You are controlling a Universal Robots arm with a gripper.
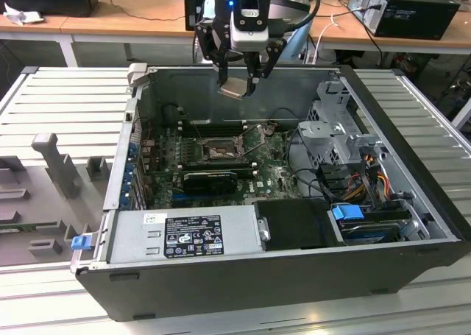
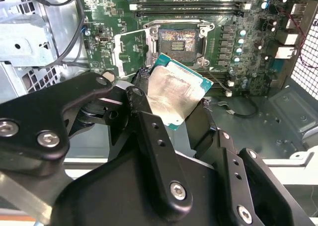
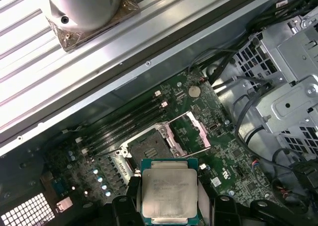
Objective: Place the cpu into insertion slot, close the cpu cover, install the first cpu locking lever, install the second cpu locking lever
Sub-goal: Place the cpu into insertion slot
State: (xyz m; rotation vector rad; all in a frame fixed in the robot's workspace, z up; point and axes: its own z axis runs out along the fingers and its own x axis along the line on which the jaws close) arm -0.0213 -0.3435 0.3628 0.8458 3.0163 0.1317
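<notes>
Your end effector (image 1: 237, 83) is clamped on the cpu (image 3: 170, 191), holding it tilted in the air above the open computer case (image 1: 257, 283). The insertion slot (image 1: 219, 152) lies bare on the green motherboard (image 1: 276, 174) below, well apart from the chip. The cpu cover (image 2: 116, 54) stands swung open beside the slot.

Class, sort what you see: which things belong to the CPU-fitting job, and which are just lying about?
Job: cpu, held in the end effector; slot; open cover.
Not part of it: memory slots, power supply, drive cage, cables.
</notes>
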